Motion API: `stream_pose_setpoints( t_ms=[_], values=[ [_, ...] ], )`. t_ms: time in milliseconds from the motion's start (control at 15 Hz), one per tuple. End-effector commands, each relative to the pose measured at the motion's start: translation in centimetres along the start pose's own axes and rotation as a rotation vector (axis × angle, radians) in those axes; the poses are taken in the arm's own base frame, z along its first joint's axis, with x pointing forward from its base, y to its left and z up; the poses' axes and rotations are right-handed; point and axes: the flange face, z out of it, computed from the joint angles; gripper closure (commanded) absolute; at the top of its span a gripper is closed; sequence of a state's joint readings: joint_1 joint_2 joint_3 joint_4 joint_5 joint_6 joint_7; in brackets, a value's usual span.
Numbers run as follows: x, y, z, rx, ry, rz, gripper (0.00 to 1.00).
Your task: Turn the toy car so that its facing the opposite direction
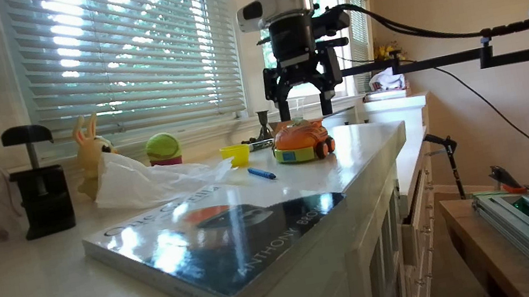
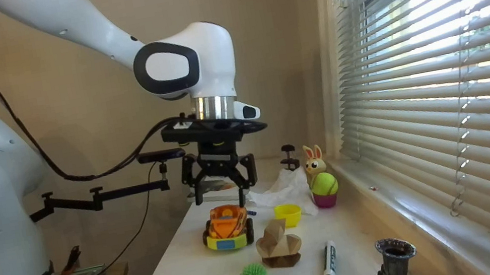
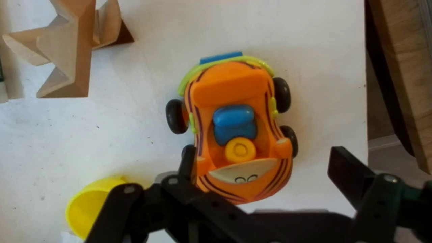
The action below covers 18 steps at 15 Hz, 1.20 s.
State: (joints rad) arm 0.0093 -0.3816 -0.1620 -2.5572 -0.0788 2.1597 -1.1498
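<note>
Wrist view: roofless orange toy car point(image 3: 237, 130) stands near, not touching, the yellow cup point(image 3: 104, 185). Robotiq gripper point(image 3: 264, 160) is spread wide, holding nothing. Recommended: centre it over the car, grip lightly, lift, rotate half a turn clear of the cup.

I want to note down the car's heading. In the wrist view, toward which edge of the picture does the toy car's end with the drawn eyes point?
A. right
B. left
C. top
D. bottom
D: in that view the cream panel bearing the eyes sits on the lower half of the toy car, below the yellow knob.
</note>
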Motion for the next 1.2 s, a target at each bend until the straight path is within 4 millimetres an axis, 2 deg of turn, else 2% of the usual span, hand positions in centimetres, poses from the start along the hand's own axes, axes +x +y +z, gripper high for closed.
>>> stream_pose_setpoints(
  t_ms=[0,1133],
  values=[
    [-0.9,-0.4,-0.4,0.001,-0.003,-0.004,0.00],
    [-1.8,0.2,2.2,-0.066,0.019,-0.025,0.00]
  ],
)
